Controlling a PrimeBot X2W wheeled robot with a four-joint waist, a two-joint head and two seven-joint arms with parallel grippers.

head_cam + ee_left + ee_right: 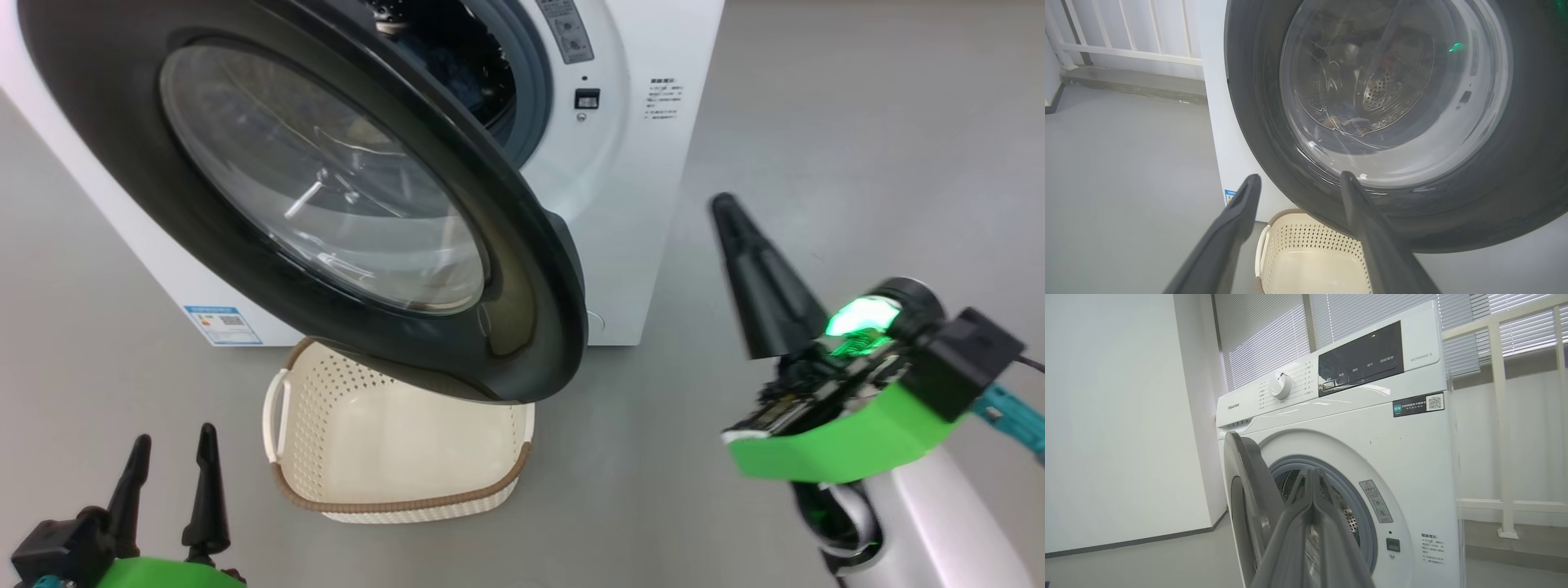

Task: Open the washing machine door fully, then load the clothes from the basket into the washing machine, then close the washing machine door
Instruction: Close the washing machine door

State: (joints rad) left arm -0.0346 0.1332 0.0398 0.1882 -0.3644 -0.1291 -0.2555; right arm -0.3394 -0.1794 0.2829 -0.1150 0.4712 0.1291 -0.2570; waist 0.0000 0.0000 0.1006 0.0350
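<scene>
The white washing machine (637, 204) stands with its black round door (522, 269) swung partly open, the door's lower edge hanging over the cream basket (392, 502). The basket's inside looks bare. Through the door's glass, in the left wrist view, a small bundle of clothes (1347, 121) lies in the steel drum. My left gripper (174, 437) is open and holds nothing, low at the left of the basket and short of the door (1515, 183). My right gripper (722, 204) is shut on nothing, raised to the right of the door's free edge, pointing at the drum opening (1355, 506).
Grey floor surrounds the machine. A white railing (1126, 53) runs behind it at the left, another rail (1498, 416) beside it, and a white wall (1126, 416) stands on the door's hinge side. A blue sticker (222, 324) sits low on the machine's front.
</scene>
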